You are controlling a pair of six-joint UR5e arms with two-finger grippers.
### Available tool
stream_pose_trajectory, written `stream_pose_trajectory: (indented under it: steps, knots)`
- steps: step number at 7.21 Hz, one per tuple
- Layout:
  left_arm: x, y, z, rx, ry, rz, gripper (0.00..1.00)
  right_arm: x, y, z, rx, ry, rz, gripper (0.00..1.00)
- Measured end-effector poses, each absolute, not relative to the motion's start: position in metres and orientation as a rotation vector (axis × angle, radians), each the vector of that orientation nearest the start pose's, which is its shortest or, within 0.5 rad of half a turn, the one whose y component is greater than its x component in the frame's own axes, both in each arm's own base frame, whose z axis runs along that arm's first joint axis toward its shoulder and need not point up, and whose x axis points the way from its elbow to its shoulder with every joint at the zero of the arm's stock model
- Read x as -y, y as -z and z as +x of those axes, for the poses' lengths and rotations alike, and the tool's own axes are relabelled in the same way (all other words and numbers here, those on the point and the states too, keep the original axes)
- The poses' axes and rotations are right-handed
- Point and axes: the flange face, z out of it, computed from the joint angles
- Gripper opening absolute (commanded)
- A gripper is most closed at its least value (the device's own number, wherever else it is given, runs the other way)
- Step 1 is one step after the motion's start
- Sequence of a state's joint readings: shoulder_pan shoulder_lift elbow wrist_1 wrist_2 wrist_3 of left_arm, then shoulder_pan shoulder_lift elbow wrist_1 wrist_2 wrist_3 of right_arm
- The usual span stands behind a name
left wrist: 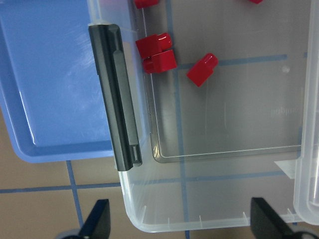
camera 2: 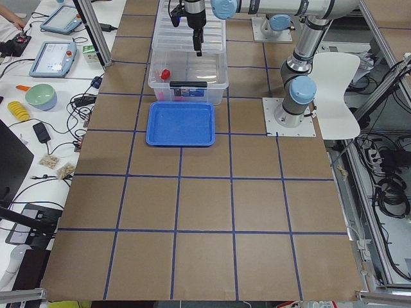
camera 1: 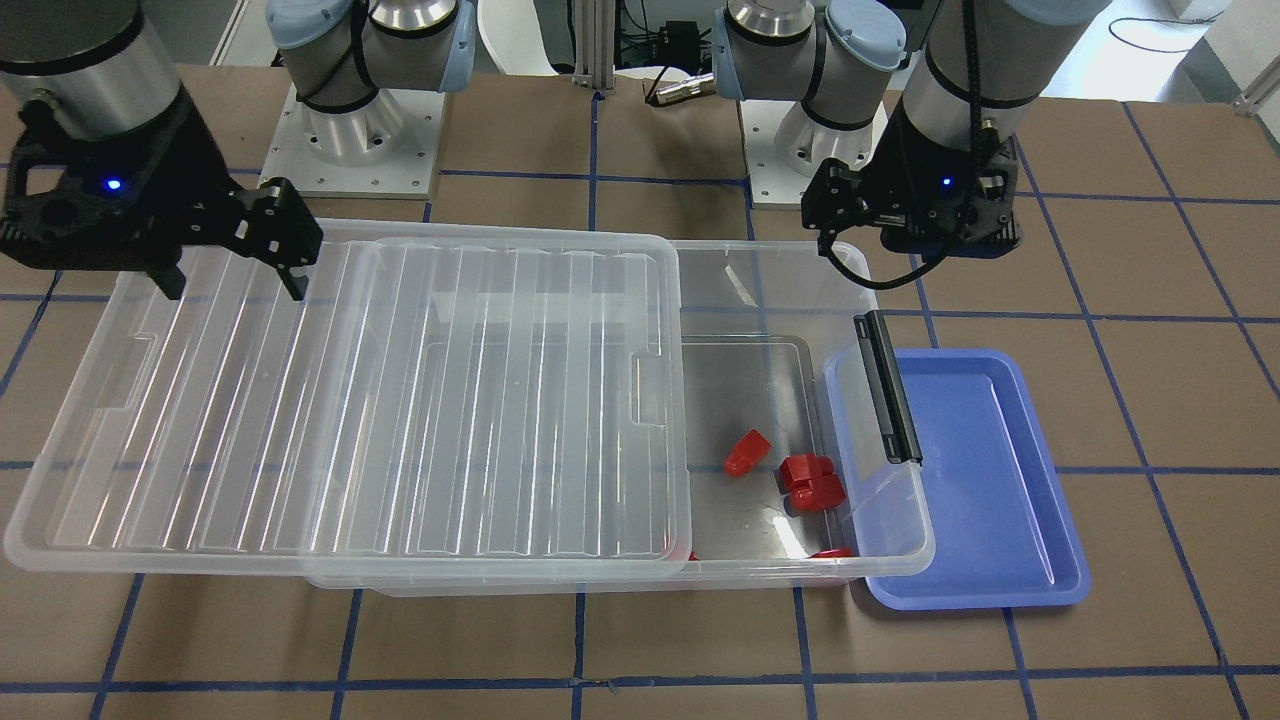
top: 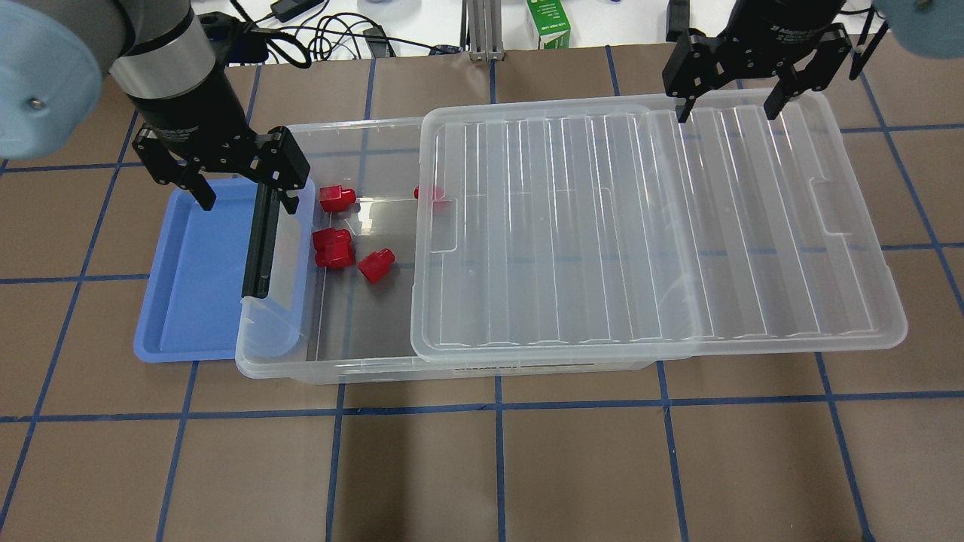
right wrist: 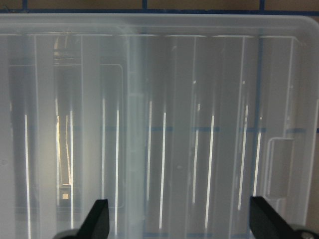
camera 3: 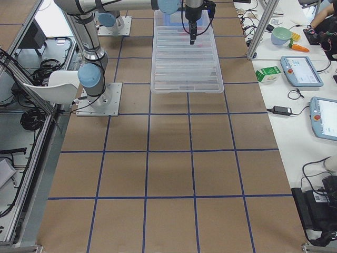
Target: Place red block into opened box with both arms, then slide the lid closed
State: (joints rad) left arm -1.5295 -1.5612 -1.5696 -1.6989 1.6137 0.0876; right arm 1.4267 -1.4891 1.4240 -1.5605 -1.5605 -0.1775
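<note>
Overhead, the red block point(top: 375, 265) lies in the box point(top: 339, 373), at its uncovered 9 o'clock end, at 4 o'clock of a chunkier cluster point(top: 332, 248). The lid point(top: 640, 226) covers the rest, overhanging at 3 o'clock. The left hand point(top: 248, 205) hangs wide over the handle point(top: 256, 248) end; the right hand point(top: 727, 114), wide too, sees only lid ridges through its wrist camera.

A robotics lab: robot arms point(camera 1: 800, 60) stand bolted to metal base plates point(camera 1: 352, 150) on a brown table point(camera 2: 205, 212) taped into a blue grid. Teach pendants point(camera 3: 301, 71), cables point(camera 2: 392, 192) and aluminium posts point(camera 3: 260, 26) crowd the side views' edges.
</note>
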Motion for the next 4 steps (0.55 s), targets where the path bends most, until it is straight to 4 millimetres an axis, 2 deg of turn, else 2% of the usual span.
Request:
stream_pose_trajectory:
  steps: [2,3,4]
  knots:
    - [0.459,-0.479,-0.106,-3.103,-0.189,0.053,1.00,0.545,-0.520,-0.042,-3.152,0.101,-0.135,1.00]
    - [0.449,-0.475,-0.107,-3.103,-0.183,0.022,1.00,0.539,-0.519,-0.093,-3.156,0.094,-0.103,1.00]
    - [0.443,-0.473,-0.108,-3.103,-0.164,-0.013,1.00,0.530,-0.514,-0.133,-3.153,0.074,-0.090,1.00]
